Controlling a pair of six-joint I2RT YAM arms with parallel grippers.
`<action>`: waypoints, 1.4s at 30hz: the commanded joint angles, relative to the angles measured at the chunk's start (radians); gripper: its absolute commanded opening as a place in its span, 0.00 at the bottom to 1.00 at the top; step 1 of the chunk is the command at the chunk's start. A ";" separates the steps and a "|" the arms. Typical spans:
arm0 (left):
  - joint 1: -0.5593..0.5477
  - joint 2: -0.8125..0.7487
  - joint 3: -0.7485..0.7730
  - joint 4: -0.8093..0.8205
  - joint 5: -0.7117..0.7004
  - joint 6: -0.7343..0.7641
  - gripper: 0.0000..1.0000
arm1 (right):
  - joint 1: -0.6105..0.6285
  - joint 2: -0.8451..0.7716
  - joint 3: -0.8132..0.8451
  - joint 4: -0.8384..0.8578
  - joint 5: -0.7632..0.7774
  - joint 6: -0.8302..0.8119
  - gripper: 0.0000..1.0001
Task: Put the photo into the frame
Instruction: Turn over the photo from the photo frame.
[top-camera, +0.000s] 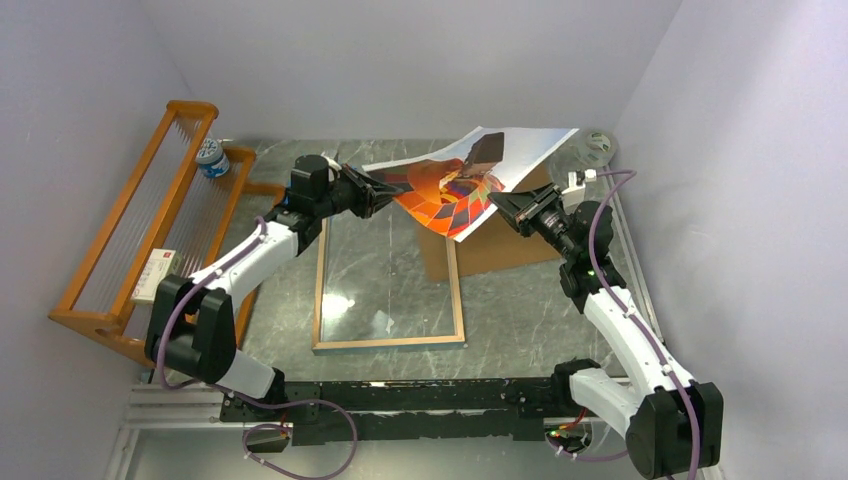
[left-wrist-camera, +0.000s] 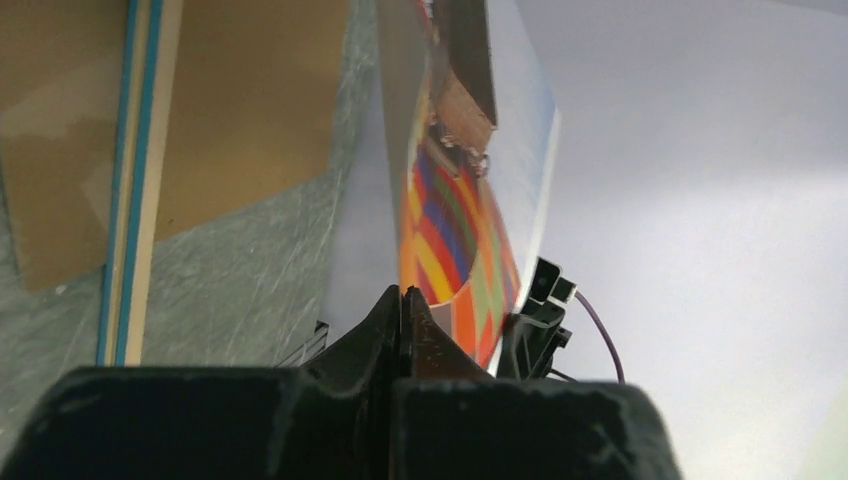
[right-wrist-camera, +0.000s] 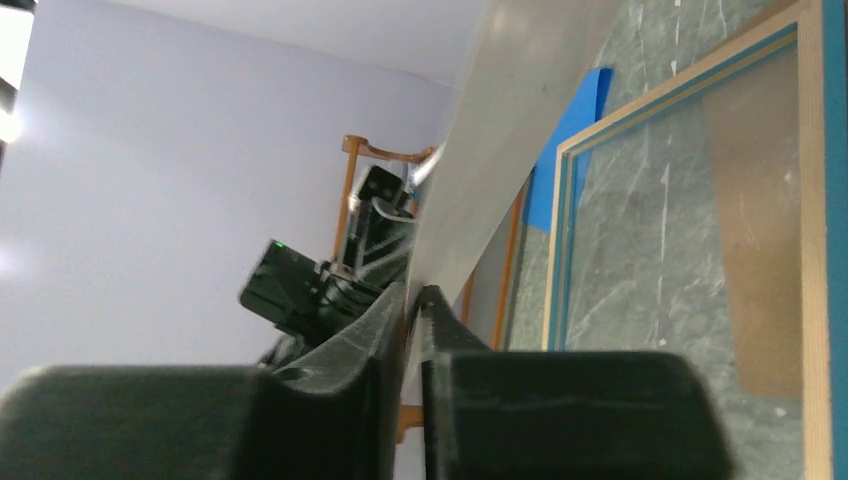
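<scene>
**Left claw pinches the photo as the right claw opens above the far end of the frame**

Only the left claw is pressed together on an edge of the photo. The left claw has the left edge and the right claw is opening at the right edge, while the sheet hangs between them, clear of the surface. It is bowed and tilted, with its far right corner riding highest. It sits over the frame's far right corner and the brown board beside it. The frame lies flat on the surface to the near left, light wood uppermost, with the marble showing through its glass.

The step in hand looks like passing the sheet from the right claw to the left, before laying it in the opening. To lay it well later, with both claws on it:

- Move both arms together at one pace, so the sheet neither buckles nor gets pulled from a claw.
- Take out the tilt first, then bring the photo near and left until its edges run parallel with the frame's inner rim.
- Lower one long edge into the recess first, then let the rest settle.
- Spread the claws only once the sheet rests flat.

The top view shows the balloon picture facing up. If the wood side is the frame's back, the print may need to face the glass, so check this before lowering.
</scene>
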 joint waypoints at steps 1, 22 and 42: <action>0.004 -0.002 0.139 -0.051 0.007 0.096 0.03 | 0.006 -0.027 0.005 0.059 -0.039 -0.073 0.27; 0.122 0.046 0.697 -0.669 0.003 0.277 0.03 | 0.132 -0.177 0.169 -0.403 0.189 -0.843 0.90; 0.129 -0.024 0.849 -0.805 -0.091 0.040 0.03 | 0.640 -0.043 0.048 0.156 0.457 -1.316 0.90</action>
